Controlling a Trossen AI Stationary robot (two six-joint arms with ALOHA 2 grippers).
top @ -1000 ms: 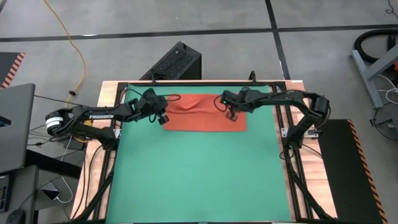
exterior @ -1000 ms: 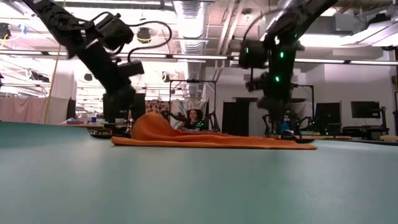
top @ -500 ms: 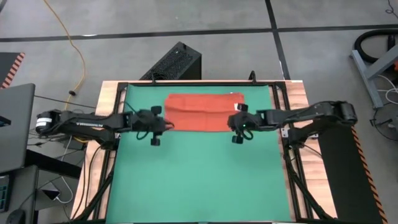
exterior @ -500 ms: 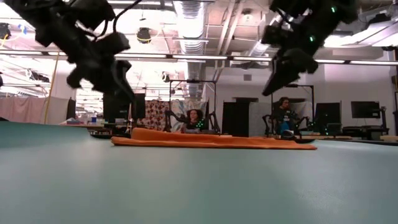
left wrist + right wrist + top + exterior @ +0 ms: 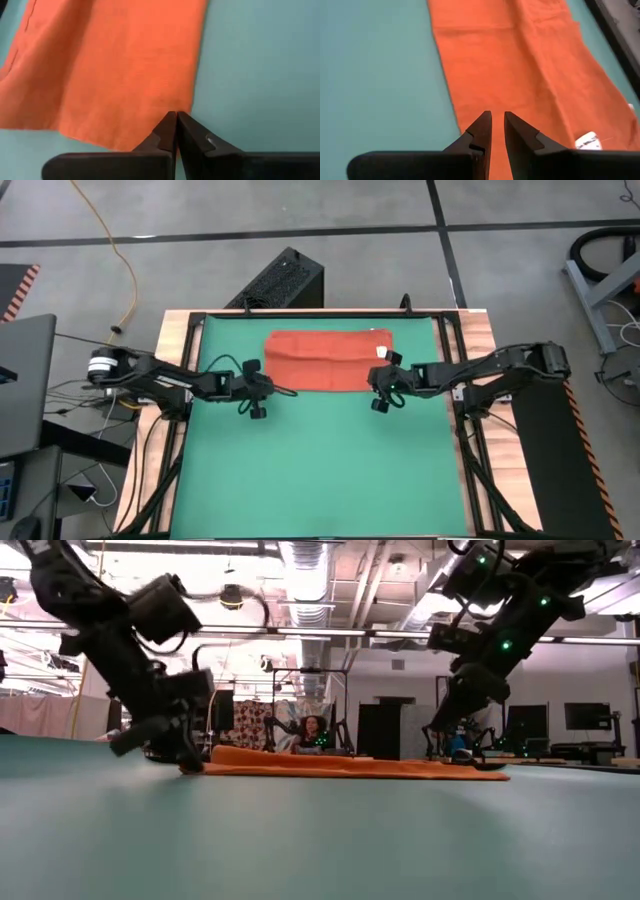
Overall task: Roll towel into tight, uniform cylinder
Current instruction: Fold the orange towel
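The towel lies spread flat on the green mat near the worktop's far edge, white tag at its right end. The left pincer is clenched at the towel's near left corner, and whether it pinches cloth cannot be told. The right pincer hangs slightly parted over the near right corner, grasping nothing.

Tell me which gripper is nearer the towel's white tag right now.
Right. The right gripper hovers at the towel end that carries the white tag; the left gripper, shut, sits at the opposite end's near corner.
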